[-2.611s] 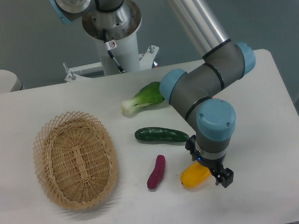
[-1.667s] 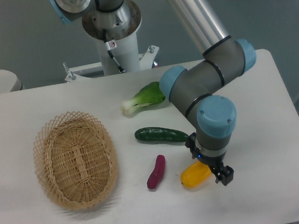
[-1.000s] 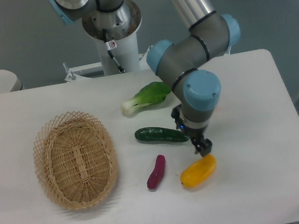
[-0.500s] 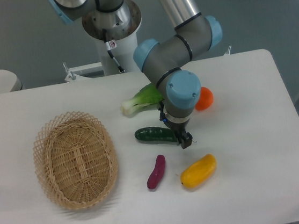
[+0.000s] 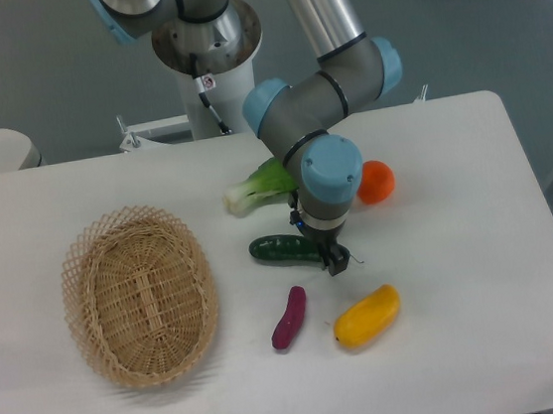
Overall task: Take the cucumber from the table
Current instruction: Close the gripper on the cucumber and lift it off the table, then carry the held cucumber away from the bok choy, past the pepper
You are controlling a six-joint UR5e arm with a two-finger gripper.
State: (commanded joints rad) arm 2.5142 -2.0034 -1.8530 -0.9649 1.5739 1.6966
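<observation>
table [image 5: 464,275]: white top with rounded corners, everything below sits on it.
cucumber [image 5: 279,250]: dark green, glossy, lying flat on the table near the middle, long axis roughly left to right. its right end is hidden under the arm's wrist.
gripper [image 5: 334,258]: pointing down at the right end of the cucumber, dark fingertips showing just past that end, close to the tabletop. whether the fingers are spread or pinched i cannot tell from here; contact with the cucumber not clear either.
arm [image 5: 319,122]: grey links with light blue joint caps, reaching down from the top of the view and folding over the vegetables.
bok choy [image 5: 254,185]: pale stem, green leaves, just behind the cucumber, its leafy end tucked under the arm.
orange fruit [image 5: 376,182]: round, to the right of the wrist, partly covered by it.
sweet potato [image 5: 289,317]: small, purple, in front of the cucumber, apart from it.
yellow fruit [image 5: 367,317]: oblong, just right of the sweet potato, in front of the gripper, not touching it.
basket [image 5: 139,295]: oval wicker, well to the left of the cucumber.
robot base [image 5: 208,60]: white pedestal behind the table's far edge.
</observation>
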